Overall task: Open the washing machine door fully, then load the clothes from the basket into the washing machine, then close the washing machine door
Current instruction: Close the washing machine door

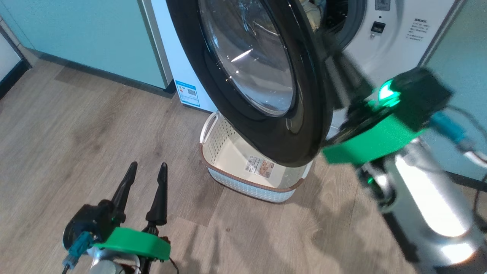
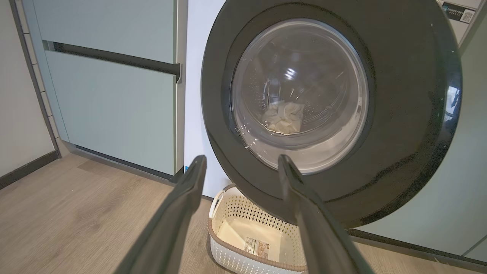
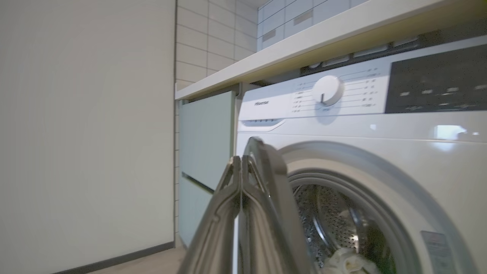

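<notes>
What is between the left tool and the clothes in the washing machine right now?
The partly open door: in the left wrist view, the clothes show through its glass, beyond the open left tool.

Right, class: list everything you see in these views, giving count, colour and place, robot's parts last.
cabinets: several, pale teal, along the wall
washing machine: one, white, between cabinets
countertop: one, cream, above the machine
clothes: one bundle, cream, in the drum
basket: one, cream, brown rim, empty, on the floor
washing machine door: one, glossy black, part open above the basket
left hand: one, dark, open, left of the basket
right hand: one, dark, shut, by the door's edge
</notes>
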{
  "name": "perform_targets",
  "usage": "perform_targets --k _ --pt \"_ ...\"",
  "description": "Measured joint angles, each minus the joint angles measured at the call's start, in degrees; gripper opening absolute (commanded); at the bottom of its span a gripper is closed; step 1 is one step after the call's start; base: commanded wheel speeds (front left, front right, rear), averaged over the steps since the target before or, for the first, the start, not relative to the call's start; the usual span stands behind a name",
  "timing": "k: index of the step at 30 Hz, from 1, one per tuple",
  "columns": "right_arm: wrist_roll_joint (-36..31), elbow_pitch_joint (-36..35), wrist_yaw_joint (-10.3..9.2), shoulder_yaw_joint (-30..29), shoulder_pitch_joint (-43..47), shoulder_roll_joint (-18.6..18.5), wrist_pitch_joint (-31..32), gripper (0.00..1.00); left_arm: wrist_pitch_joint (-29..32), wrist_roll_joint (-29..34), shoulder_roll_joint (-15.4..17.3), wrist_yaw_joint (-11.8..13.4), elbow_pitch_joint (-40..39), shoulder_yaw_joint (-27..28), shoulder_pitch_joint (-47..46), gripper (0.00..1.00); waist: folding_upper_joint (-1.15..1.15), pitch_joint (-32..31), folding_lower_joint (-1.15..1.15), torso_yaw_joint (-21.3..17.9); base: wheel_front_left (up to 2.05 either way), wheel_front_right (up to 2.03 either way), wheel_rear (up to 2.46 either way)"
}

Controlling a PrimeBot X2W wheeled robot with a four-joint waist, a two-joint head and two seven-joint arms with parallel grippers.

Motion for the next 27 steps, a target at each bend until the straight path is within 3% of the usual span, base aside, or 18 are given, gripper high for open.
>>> perform_targets --k 11,27 --pt "3.55 7.22 0.00 13.32 4.82 -0.02 0.10 0.00 -0.14 0.00 0.05 0.09 -0.12 -0.01 0.08 1.00 0.00 0.10 0.00 0.41 0.00 0.00 0.00" --pt "3.78 15.18 0.00 8.53 1.56 -0.03 0.09 0.00 -0.15 -0.01 -0.01 0.10 0.05 -0.14 0.05 1.00 0.00 0.19 0.00 0.46 0.00 0.00 0.00"
